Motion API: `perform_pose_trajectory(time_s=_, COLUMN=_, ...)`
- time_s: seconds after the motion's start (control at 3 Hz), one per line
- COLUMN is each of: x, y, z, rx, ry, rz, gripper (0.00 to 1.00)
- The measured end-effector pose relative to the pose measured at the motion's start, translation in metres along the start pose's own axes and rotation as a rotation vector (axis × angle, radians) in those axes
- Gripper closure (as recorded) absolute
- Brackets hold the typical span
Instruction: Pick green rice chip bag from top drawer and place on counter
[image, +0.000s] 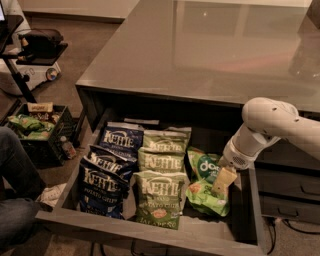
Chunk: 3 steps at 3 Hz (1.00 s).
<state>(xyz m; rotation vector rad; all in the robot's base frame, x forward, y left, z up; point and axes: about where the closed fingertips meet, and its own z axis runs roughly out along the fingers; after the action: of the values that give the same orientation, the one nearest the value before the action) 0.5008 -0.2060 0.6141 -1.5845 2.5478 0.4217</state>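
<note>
Green bag (203, 192): under and just left of the gripper, at the drawer's right end; white lettering starts "do", the rest is hidden.
Gripper (223, 182): tan tip pointing down onto the bag's right side; cannot tell whether it is spread or closed.
Olive bags (160, 192): left of the gripper, reading "KETTLE", front one "POTATO CHIPS".
Blue bags (106, 181): farther left, "KETTLE".
Drawer (150, 234): pulled out.
Counter (210, 45): behind, glossy.

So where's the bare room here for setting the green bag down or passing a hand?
The visible counter is all bare. In the top drawer, only a little floor is free, in front of the green rice chip bag and between it and the right wall. The gripper hangs over that bag; Kettle bags crowd the left and middle.
</note>
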Motion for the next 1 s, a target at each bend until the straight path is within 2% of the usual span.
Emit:
perform_pose_trajectory(time_s=0.33, x=0.0000, y=0.0000, z=0.0000, rx=0.000, ry=0.000, rz=0.000, gripper=0.87)
perform_pose_trajectory(time_s=0.67, x=0.0000, y=0.0000, z=0.0001, rx=0.000, ry=0.000, rz=0.000, gripper=1.00)
perform_pose_trajectory(time_s=1.0, x=-0.0012, y=0.0009, z=-0.0047, rx=0.000, ry=0.000, rz=0.000, gripper=1.00)
